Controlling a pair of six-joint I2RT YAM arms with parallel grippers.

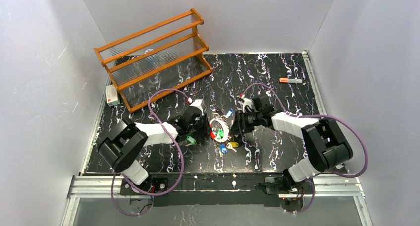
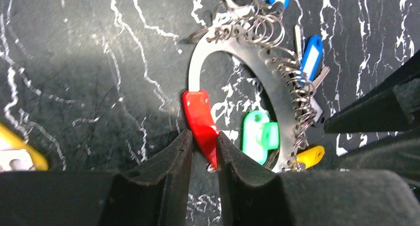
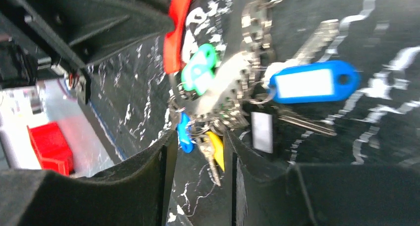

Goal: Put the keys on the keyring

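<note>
The keyring [image 1: 219,127] lies mid-table between both grippers. In the left wrist view it is a flat metal arc [image 2: 233,50] with a red section [image 2: 198,114] and several small wire rings. My left gripper [image 2: 203,149] is shut on the lower tip of the red section. Green [image 2: 257,134], blue [image 2: 311,55] and yellow [image 2: 309,156] tags hang on the arc. My right gripper [image 3: 200,156] is open at the arc's other end, with a small blue tag [image 3: 184,134] and a yellow-tagged key [image 3: 216,151] lying on the table beyond its fingers. A green-tagged key [image 1: 190,141] lies loose by the left gripper.
A wooden rack [image 1: 153,57] stands at the back left with a small white box [image 1: 112,94] beside it. An orange-capped marker [image 1: 290,80] lies at the back right. Blue [image 1: 223,148] and yellow [image 1: 233,144] tags lie just in front of the ring. White walls enclose the table.
</note>
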